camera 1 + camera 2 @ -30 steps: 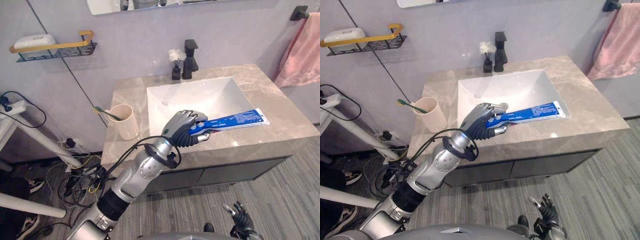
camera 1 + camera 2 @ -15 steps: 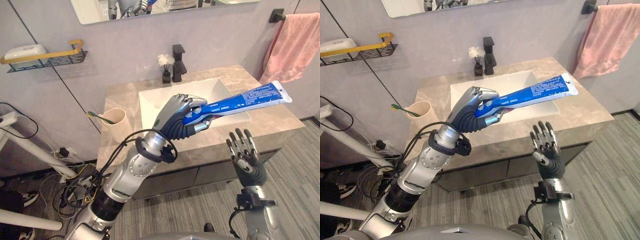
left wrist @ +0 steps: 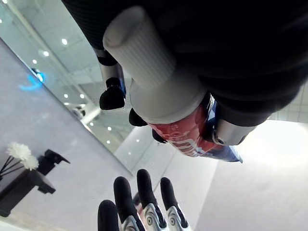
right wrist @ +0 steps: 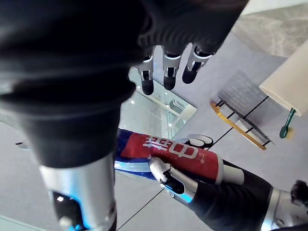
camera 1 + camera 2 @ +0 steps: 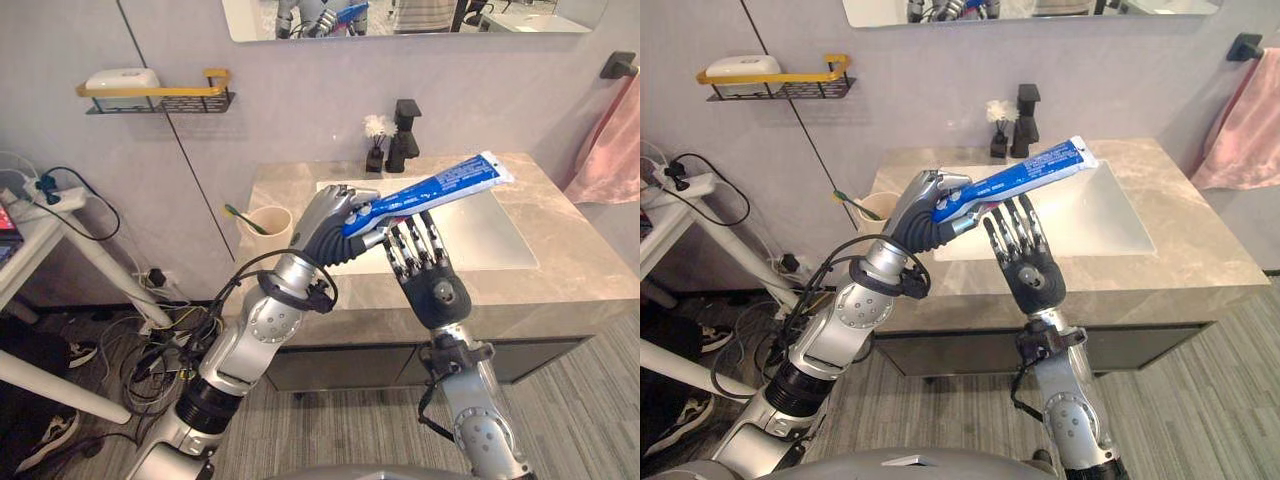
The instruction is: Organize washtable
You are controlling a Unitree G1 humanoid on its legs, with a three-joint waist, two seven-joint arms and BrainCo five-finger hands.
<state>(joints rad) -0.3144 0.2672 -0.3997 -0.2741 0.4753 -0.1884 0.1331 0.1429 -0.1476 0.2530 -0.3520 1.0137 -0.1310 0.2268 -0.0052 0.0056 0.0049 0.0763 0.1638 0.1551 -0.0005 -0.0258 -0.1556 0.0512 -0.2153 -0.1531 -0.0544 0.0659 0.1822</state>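
Left hand: the left hand (image 5: pixel 330 228) is raised over the front left part of the counter, its fingers (image 5: pixel 345 205) curled tight round the lower end of a blue toothpaste tube (image 5: pixel 440 185).
Tube: the blue toothpaste tube slants up and towards the robot's right, with its flat crimped end highest, above the sink; its white ribbed cap (image 3: pixel 139 45) sticks out of the fist at the low end, next to a red band on the body.
Right hand: the right hand (image 5: pixel 432 288) stands upright just under the middle of the tube, holding nothing, its fingers (image 5: pixel 410 245) straight and slightly spread, pointing up.
Contact: the fingertips reach the tube's underside, but I cannot tell if they touch it.
Counter: a beige-grey marble washtable top (image 5: pixel 580 275) with a white rectangular sink (image 5: pixel 490 240) set in it.
Cup: a cream round cup (image 5: pixel 268 222) stands at the counter's left edge with a green toothbrush (image 5: pixel 238 213) leaning out of it.
Back edge: a black square tap (image 5: pixel 405 120), and just beside it a small black vase with white flowers (image 5: pixel 376 140).
Wall: a black wire shelf with a yellow rail (image 5: pixel 190 95) carries a white lidded box (image 5: pixel 122 79); a mirror (image 5: pixel 400 15) hangs above the sink; a pink towel (image 5: pixel 610 150) hangs at the right.
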